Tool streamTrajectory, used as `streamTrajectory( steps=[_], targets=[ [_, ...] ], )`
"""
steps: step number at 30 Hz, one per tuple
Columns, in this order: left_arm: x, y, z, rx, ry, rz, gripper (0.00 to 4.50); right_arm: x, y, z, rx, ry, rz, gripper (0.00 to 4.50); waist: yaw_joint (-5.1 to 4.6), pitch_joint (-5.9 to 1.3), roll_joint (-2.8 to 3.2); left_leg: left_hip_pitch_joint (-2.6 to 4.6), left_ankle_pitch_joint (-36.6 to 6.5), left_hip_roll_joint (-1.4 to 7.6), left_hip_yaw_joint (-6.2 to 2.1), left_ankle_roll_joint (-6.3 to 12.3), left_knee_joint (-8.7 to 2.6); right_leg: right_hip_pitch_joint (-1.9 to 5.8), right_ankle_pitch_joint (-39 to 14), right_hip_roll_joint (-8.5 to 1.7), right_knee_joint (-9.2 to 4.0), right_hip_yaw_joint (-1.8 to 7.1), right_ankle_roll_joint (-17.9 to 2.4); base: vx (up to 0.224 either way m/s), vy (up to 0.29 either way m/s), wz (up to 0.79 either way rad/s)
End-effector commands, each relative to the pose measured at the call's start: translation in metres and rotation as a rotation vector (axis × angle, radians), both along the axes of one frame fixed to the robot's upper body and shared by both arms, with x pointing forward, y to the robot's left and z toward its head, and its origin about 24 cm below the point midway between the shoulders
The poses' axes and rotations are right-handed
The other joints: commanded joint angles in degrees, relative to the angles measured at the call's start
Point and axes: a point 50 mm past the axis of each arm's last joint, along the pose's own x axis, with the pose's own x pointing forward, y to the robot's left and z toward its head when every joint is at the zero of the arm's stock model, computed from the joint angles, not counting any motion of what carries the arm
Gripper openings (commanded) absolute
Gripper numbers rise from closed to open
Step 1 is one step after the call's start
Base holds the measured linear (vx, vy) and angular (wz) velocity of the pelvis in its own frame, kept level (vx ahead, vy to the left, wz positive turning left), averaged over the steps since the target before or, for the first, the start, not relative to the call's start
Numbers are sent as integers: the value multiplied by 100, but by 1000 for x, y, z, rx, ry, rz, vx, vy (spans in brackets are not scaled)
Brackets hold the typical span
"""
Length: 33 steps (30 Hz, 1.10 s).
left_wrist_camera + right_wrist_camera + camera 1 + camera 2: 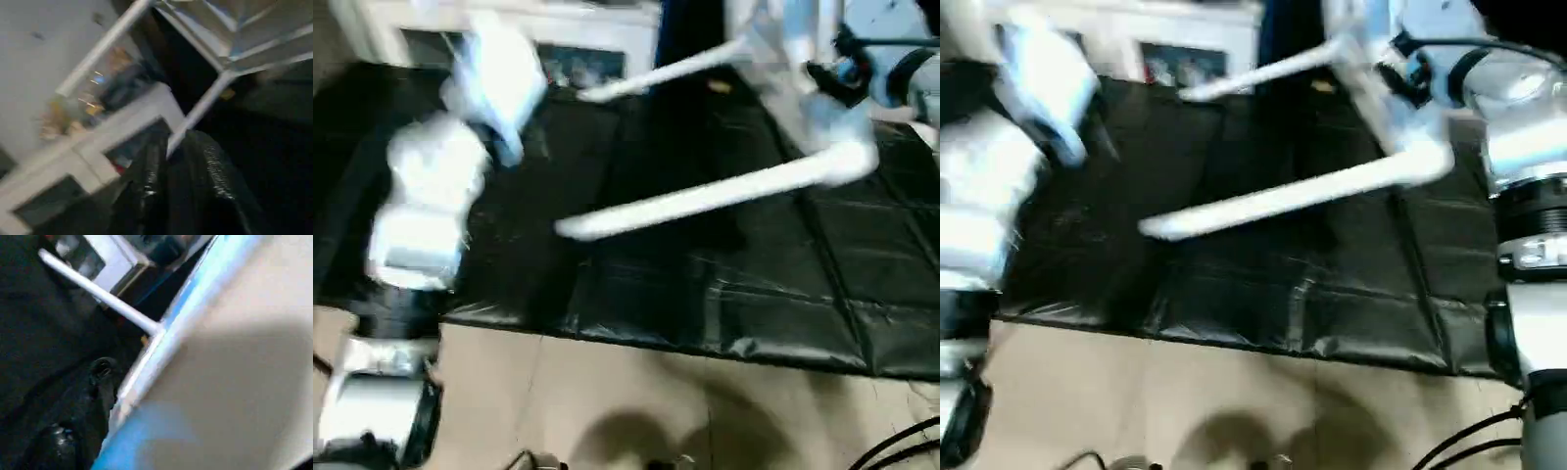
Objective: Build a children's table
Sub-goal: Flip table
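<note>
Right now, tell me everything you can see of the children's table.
The children's table is white, plastic-looking, and tipped up on its side near the far right of the black-covered work table. Two long round legs are fitted: the nearer leg and the farther leg jut out roughly level towards the left, above the black cover. The left wrist view shows the ribbed underside. The right end effector is at its tabletop; contact is unclear.

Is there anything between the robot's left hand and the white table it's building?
Nothing visible. The left gripper points toward the tabletop and one fitted leg, with just open air between them. Another leg sticks out sideways above the black work table, not in the gripper's way.
</note>
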Motion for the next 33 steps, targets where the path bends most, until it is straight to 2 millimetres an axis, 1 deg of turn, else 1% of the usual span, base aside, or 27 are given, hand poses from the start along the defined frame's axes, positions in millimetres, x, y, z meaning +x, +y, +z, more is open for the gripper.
streamTrajectory(
  steps=[1, 2, 3, 4, 6, 7, 8, 9, 10, 11, 13, 14, 15, 16, 17, 18, 20, 22, 24, 25, 26, 27, 28, 30, 31, 32, 33],
  targets=[
    [-2, -3, 8, 11, -28, -19, 49, -3, 13, 23, -15, -98, 86, 407, 35, -616, -90, -98, 1081, 239, -132, 838, -203, 599, 475, -520, -158, 448, -683, 0, 0, 0],
    [-2, -4, 8, 19, -30, -20, 37, -3, 13, 20, 0, -94, 83, 416, 14, -621, -131, -144, 1203, 204, -106, 1031, -167, 593, 851, -511, -125, 446, -851, 0, 0, 0],
    [-4, -5, 8, 25, -37, -26, 32, -2, 10, 13, 33, -87, 69, 432, 14, -621, -160, -147, 1209, 195, -89, 1095, -154, 587, 924, -513, -124, 449, -908, 0, 0, 0],
    [-5, -6, 9, 29, -48, -24, 26, -2, 7, 5, 70, -82, 50, 435, 17, -623, -158, -178, 1216, 179, -84, 1160, -128, 592, 1041, -511, -92, 450, -945, 0, 0, 0],
    [-9, -6, 10, 10, -59, -27, 12, -4, 0, -12, 188, -87, 2, 436, 34, -605, -133, -161, 1208, 204, -68, 1227, -131, 556, 1047, -506, -111, 449, -898, 0, 0, 0],
    [-9, -6, 10, 3, -58, -28, 12, -5, -2, -17, 223, -87, -11, 436, 44, -591, -113, -130, 1128, 236, -67, 1232, -142, 528, 823, -496, -140, 430, -885, 0, 0, 0],
    [-10, -5, 10, -1, -59, -25, 12, -5, -3, -21, 235, -88, -20, 436, 68, -572, -49, -101, 997, 244, -62, 1205, -148, 507, 556, -496, -171, 430, -882, 0, 0, 0],
    [-11, -5, 9, -7, -61, -20, 0, -6, -4, -27, 255, -89, -36, 410, 71, -561, -69, -94, 941, 254, -57, 1180, -158, 505, 421, -488, -208, 433, -835, 0, 0, 0],
    [-12, -3, 9, -13, -60, -17, 0, -8, -6, -38, 273, -85, -63, 410, 97, -549, -57, -63, 798, 279, -64, 1082, -176, 493, 127, -493, -231, 427, -795, 0, 0, 0],
    [-12, -3, 9, -13, -60, -17, 0, -8, -6, -38, 273, -85, -63, 400, 106, -540, -60, -58, 752, 288, -62, 1037, -183, 491, 1, -498, -257, 432, -750, 0, 0, 0],
    [-14, -1, 8, -20, -63, -10, 0, -11, -7, -53, 314, -79, -95, 379, 124, -501, -3, -13, 377, 328, -63, 784, -227, 469, -605, -520, -355, 425, -646, 0, 0, 0],
    [-17, -3, 9, -18, -81, -28, 0, -13, -5, -60, 342, -77, -108, 368, 122, -491, 4, 9, 240, 334, -59, 709, -235, 458, -794, -521, -382, 414, -629, 0, 0, 0],
    [-18, -3, 9, -18, -86, -32, 0, -14, -4, -62, 348, -77, -111, 362, 107, -455, -6, 40, -103, 341, -57, 518, -275, 471, -1229, -534, -450, 405, -516, -54, 14, 1],
    [-22, -8, 12, -25, -111, -67, 0, -18, 0, -69, 384, -72, -116, 357, 102, -445, -15, 50, -342, 336, -69, 346, -307, 507, -1572, -542, -490, 395, -361, 0, 0, 0],
    [-23, -9, 13, -29, -118, -80, 0, -19, 2, -71, 393, -69, -115, 347, 107, -445, -5, 81, -432, 349, -73, 278, -319, 493, -1671, -551, -508, 400, -296, 0, 0, 0],
    [-25, -14, 14, -24, -130, -112, 0, -21, 7, -75, 418, -71, -109, 334, 91, -420, -11, 134, -657, 332, -65, 177, -340, 469, -1964, -555, -567, 390, -175, 0, 0, 0],
    [-27, -16, 13, -12, -129, -133, 0, -23, 10, -77, 443, -72, -108, 325, 71, -398, -33, 104, -737, 302, -70, 127, -351, 509, -2219, -561, -608, 370, -17, 0, 0, 0],
    [-27, -17, 13, -4, -127, -145, 0, -23, 12, -78, 457, -72, -108, 297, 42, -383, -32, 144, -869, 256, -68, 95, -355, 502, -2726, -558, -706, 330, 313, 0, 0, 0],
    [-30, -22, 7, 24, -121, -174, 0, -26, 22, -88, 541, -66, -100, 289, 32, -372, -21, 188, -945, 253, -63, 89, -359, 484, -2935, -557, -776, 298, 455, 0, 0, 0],
    [-31, -23, 5, 32, -124, -183, 0, -27, 26, -92, 581, -65, -99, 280, 13, -371, -29, 201, -965, 245, -79, 70, -401, 518, -2988, -570, -812, 272, 582, 0, 0, 0],
    [-32, -24, 3, 37, -124, -186, 0, -28, 30, -97, 607, -55, -94, 271, 4, -403, -3, 215, -947, 274, -104, 50, -418, 541, -2844, -573, -795, 262, 569, 0, 0, 0],
    [-32, -25, 2, 40, -124, -188, 20, -28, 32, -100, 618, -50, -93, 266, -5, -415, -1, 215, -905, 294, -110, 54, -431, 545, -2694, -581, -779, 277, 530, 0, 0, 0],
    [-33, -28, -4, 59, -114, -196, 20, -29, 36, -110, 646, -29, -102, 266, -10, -421, 4, 221, -859, 316, -122, 52, -444, 541, -2545, -583, -757, 287, 465, 0, 0, 0],
    [-33, -29, -6, 65, -111, -197, 41, -29, 37, -114, 651, -23, -107, 264, -24, -458, 11, 199, -618, 362, -134, 65, -455, 565, -1908, -602, -640, 350, 139, 0, 0, 0],
    [-35, -32, -12, 63, -93, -219, 44, -28, 38, -119, 666, -11, -114, 295, -30, -472, 12, 177, -442, 371, -133, 83, -455, 580, -1549, -616, -564, 383, -65, 0, 0, 0],
    [-35, -35, -21, 62, -66, -233, 50, -27, 40, -124, 690, -7, -117, 302, -19, -474, 32, 176, -386, 371, -127, 96, -452, 576, -1422, -628, -552, 394, -157, 0, 0, 0],
    [-36, -37, -27, 60, -47, -243, 50, -26, 41, -127, 707, -5, -119, 302, -3, -488, 38, 185, -248, 366, -101, 123, -440, 587, -1127, -630, -503, 423, -373, 0, 0, 0]
  ],
)
